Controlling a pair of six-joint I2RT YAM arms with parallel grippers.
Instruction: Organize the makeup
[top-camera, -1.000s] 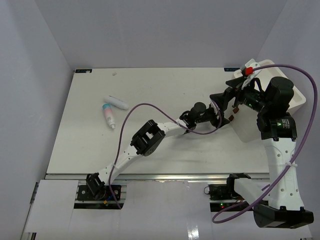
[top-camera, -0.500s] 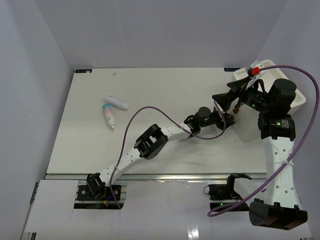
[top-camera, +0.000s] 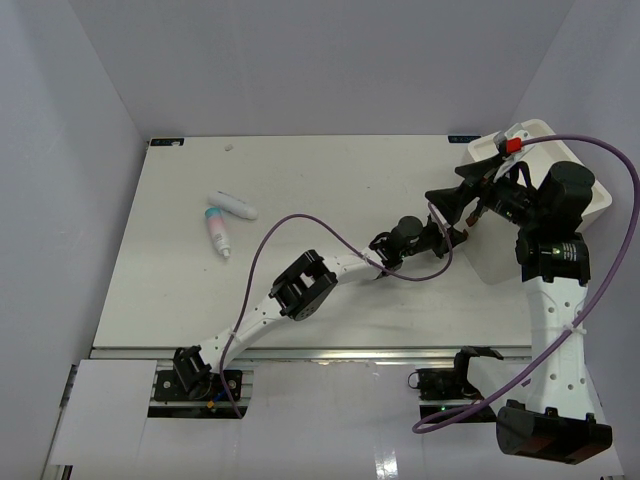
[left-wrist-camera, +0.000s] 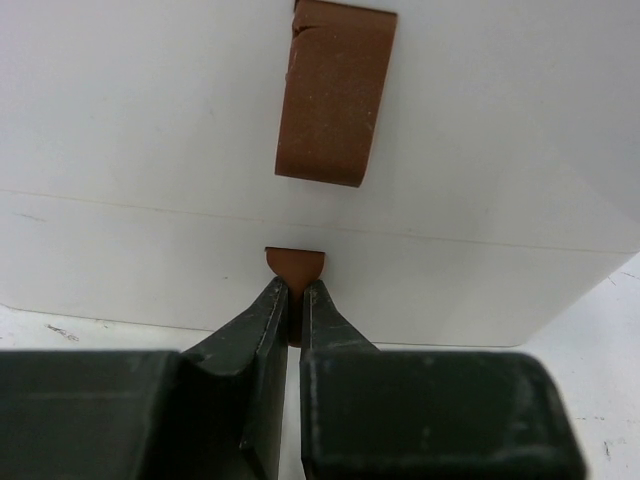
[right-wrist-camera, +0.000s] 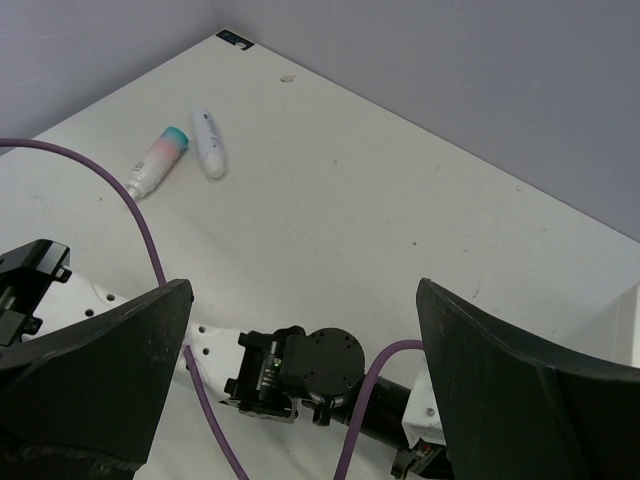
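The makeup in view is a white tube (top-camera: 233, 206) and a pink teal-capped tube (top-camera: 216, 230), lying side by side at the table's far left; the right wrist view shows the pink tube (right-wrist-camera: 157, 162) and the white tube (right-wrist-camera: 208, 143) too. My left gripper (top-camera: 452, 238) reaches right to the white bin (top-camera: 598, 205). In the left wrist view the left gripper (left-wrist-camera: 294, 290) is shut on a small brown tab (left-wrist-camera: 295, 262) low on the bin's wall (left-wrist-camera: 120, 150). My right gripper (right-wrist-camera: 303, 287) hangs open above the left wrist, holding nothing.
A wider brown strap (left-wrist-camera: 335, 95) sits higher on the bin's wall. The left arm (top-camera: 300, 285) stretches diagonally across the middle of the table with its purple cable (top-camera: 265, 232) looping over it. The right arm (top-camera: 555, 250) stands over the bin.
My left gripper edged right at the bin and closed on the brown tab. The right gripper barely moved, still open.
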